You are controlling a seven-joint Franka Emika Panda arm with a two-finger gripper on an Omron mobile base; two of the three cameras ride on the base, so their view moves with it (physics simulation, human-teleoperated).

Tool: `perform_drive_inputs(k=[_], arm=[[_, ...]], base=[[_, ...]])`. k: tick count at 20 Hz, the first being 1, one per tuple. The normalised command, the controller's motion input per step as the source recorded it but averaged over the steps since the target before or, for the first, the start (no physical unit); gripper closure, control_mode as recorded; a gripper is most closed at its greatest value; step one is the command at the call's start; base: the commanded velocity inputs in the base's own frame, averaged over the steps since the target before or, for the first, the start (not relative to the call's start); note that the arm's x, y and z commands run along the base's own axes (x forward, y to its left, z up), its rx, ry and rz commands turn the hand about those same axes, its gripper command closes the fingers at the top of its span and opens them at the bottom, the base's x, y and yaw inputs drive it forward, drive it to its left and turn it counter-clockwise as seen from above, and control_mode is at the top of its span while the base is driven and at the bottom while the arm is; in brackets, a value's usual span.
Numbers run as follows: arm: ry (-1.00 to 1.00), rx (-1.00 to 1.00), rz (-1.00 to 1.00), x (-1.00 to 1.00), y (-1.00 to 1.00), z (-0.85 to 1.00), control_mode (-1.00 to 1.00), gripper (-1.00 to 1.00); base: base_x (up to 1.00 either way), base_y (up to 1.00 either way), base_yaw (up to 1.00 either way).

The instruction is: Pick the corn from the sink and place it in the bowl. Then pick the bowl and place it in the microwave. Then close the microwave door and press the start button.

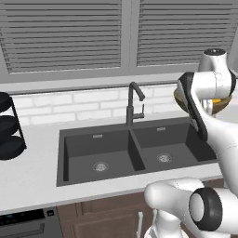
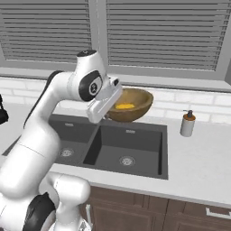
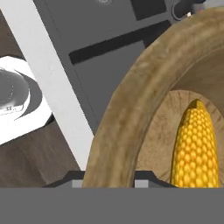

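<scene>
The golden-brown bowl (image 2: 133, 104) hangs in the air above the right basin of the dark sink (image 2: 113, 149), tilted slightly. The yellow corn (image 2: 125, 106) lies inside it, seen close up in the hand view as a cob (image 3: 194, 148) on the bowl's floor. My gripper (image 2: 113, 107) is shut on the bowl's left rim (image 3: 127, 118), with the rim running between the fingertips. In the left base view the bowl (image 1: 222, 104) peeks out behind my arm, right of the sink (image 1: 135, 148). The microwave is out of view.
A dark slim faucet (image 1: 134, 102) stands behind the sink's divider. A soap dispenser (image 2: 187, 123) sits on the counter right of the sink. A black rack (image 1: 7, 125) stands at the far left of the counter. Louvred window shutters rise behind.
</scene>
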Motion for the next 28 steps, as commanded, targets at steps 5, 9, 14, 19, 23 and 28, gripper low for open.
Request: perform_drive_inputs(k=[5,9,14,19,23,28], arm=[[0.0,0.0,0.2,-0.32,0.43,0.36,-1.0,1.0],[0.0,0.0,0.18,-0.37,0.16,0.22,-1.0,1.0],[0.0,0.0,0.12,-0.24,0.0,0.02,-1.0,1.0],[-0.05,0.0,0.03,-0.61,0.13,0.0,-1.0,1.0],[0.0,0.0,0.0,0.0,0.0,0.0,1.0,1.0],[0.0,0.0,0.0,0.0,0.0,0.0,1.0,1.0]], base=[[0.0,0.0,0.0],[0.0,0.0,0.0],[0.0,0.0,0.0],[0.0,0.0,0.0],[-0.78,0.04,0.0],[-1.0,-0.29,-0.13]])
